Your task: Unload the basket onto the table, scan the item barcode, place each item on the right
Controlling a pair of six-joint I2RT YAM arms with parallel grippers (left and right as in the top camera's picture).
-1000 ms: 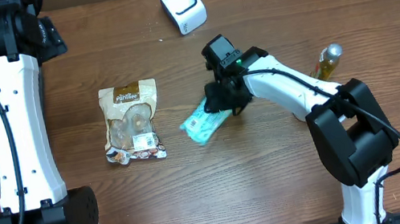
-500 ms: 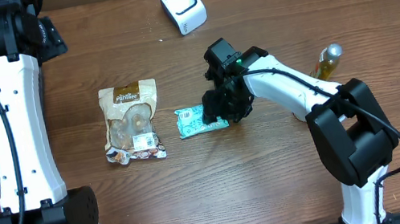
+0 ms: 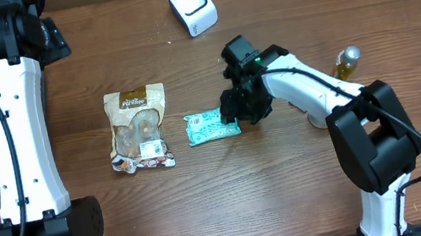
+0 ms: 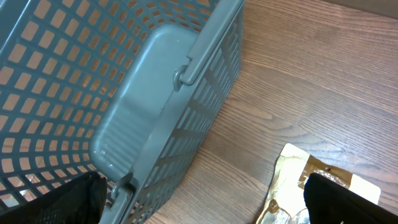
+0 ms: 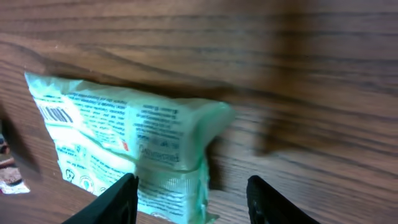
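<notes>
The item, a light green packet [image 3: 210, 126], lies flat on the table with its printed side up. Its barcode [image 5: 55, 114] shows at the far left end in the right wrist view. My right gripper [image 3: 238, 113] hangs low over the packet's right end. It is open: the end of the green packet [image 5: 168, 155] sits between the fingers, close to the left one, with a gap before the right one. The white scanner [image 3: 192, 4] stands at the back of the table. My left gripper [image 4: 202, 202] is wide open and empty at the far left.
A brown snack pouch [image 3: 139, 128] lies left of the packet and shows as a gold pouch edge [image 4: 292, 180] by the left gripper. A grey mesh basket [image 4: 155, 81] sits at the left table edge. A small yellow bottle [image 3: 345, 64] lies at the right.
A second ago the packet sat tilted in the right gripper; it now lies flat. The gripper has drawn slightly to the right. The left arm has not moved.
</notes>
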